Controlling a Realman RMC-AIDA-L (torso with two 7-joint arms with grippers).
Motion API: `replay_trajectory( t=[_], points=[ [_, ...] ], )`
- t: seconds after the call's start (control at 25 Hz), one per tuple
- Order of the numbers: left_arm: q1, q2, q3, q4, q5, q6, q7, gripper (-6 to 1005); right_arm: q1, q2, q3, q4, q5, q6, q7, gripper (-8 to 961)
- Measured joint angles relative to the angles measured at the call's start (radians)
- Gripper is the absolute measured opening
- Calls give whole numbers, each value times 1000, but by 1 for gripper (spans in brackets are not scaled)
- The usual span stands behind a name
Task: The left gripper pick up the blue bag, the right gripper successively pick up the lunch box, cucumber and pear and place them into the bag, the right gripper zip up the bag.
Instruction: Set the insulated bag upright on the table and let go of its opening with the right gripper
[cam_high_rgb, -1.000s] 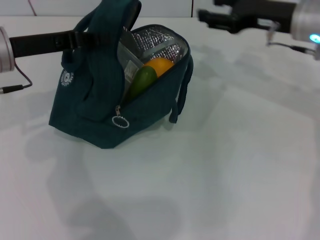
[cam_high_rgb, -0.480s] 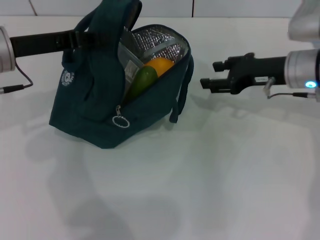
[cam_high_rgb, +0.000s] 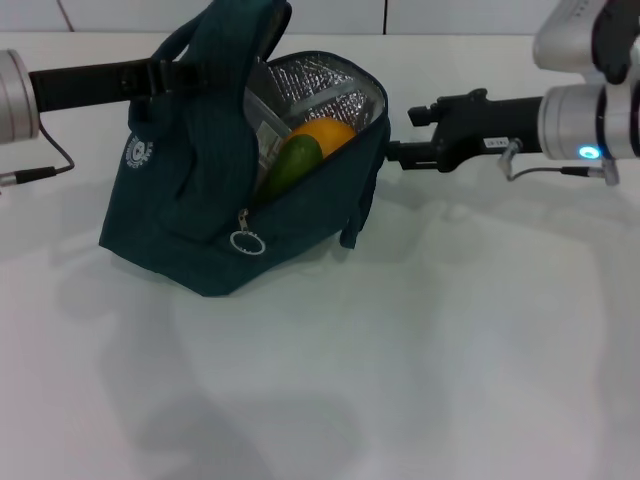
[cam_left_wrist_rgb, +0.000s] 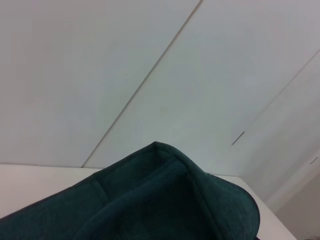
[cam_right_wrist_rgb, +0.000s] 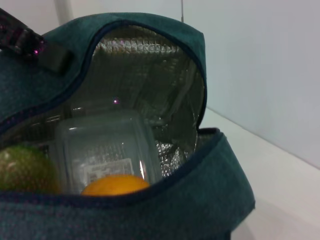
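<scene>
The left claw (cam_high_rgb: 165, 75) grasps the soft bag (cam_high_rgb: 190, 220) by its handle; the right claw (cam_high_rgb: 400, 135) looks released. Take the floppy bag's right edge.

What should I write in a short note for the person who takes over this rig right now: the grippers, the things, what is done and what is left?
Left gripper: at the blue bag's handles, holding it up; fingers hidden by fabric.
Right gripper: empty, at the bag's open right edge.
Lunch box, cucumber and pear: all inside the bag, seen through the open mouth.
Done: all three items packed.
Left: zip up the bag. The ring zipper pull hangs at the front, low on the opening, away from the right gripper.
</scene>
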Motion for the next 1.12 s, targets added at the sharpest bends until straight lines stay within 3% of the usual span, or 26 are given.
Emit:
replay_trajectory(
  t=[0.24,0.48,0.64,0.84,1.12],
  points=[
    [-1,0,2,0,0,0,0,48,69,1,-7,74,44,28,-50,599],
    [-2,0,0,0,0,0,2,48,81,1,-9,83,44,46,-59,596],
    [-4,0,-3,-9,0,0,3,48,82,1,-52,81,70,63,-77,594],
    [-6,0,-5,-12,1,0,3,49,73,1,-164,73,213,104,-148,591],
    [-6,0,-5,-13,1,-1,4,49,75,1,-193,70,262,117,-186,313]
  ],
)
